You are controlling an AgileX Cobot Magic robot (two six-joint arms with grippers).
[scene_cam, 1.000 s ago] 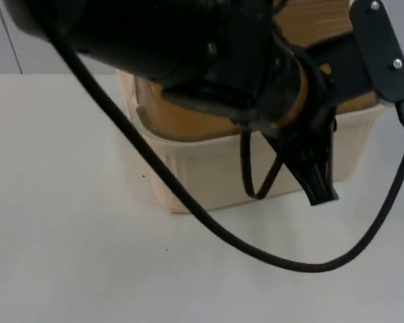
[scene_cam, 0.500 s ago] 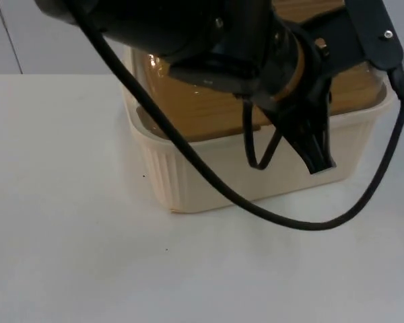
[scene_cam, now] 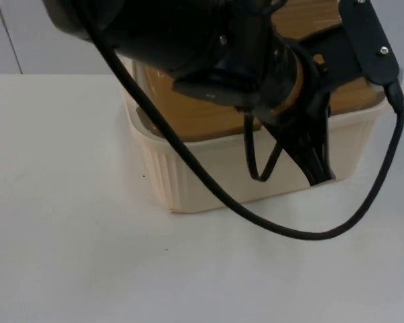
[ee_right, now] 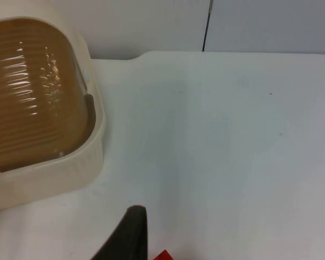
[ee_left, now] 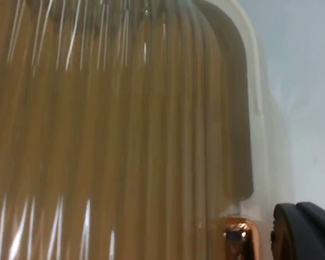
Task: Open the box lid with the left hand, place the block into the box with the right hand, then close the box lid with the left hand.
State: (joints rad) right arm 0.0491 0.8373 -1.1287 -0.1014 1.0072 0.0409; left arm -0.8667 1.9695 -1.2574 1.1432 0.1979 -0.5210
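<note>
A cream ribbed box [scene_cam: 188,176] stands at the table's middle-back, and its amber see-through lid [scene_cam: 198,111] lies down on the rim. My left arm reaches over the box from the left. Its gripper [scene_cam: 318,176] points down in front of the box's right front wall. In the left wrist view the ribbed lid [ee_left: 124,135] is very close, with the cream rim [ee_left: 260,135] beside it. The right wrist view has the box [ee_right: 49,173] and lid [ee_right: 32,92] off to one side. A red block corner [ee_right: 163,255] shows right beside my right gripper [ee_right: 136,230].
White table top [scene_cam: 74,256] spreads in front of and left of the box. The grey partition wall [ee_right: 151,24] stands behind it. The left arm's bulk [scene_cam: 188,40] hides the box's back part.
The left arm has drawn back and up over the box. Its gripper tip rose from the table in front of the box to the box's front wall.
</note>
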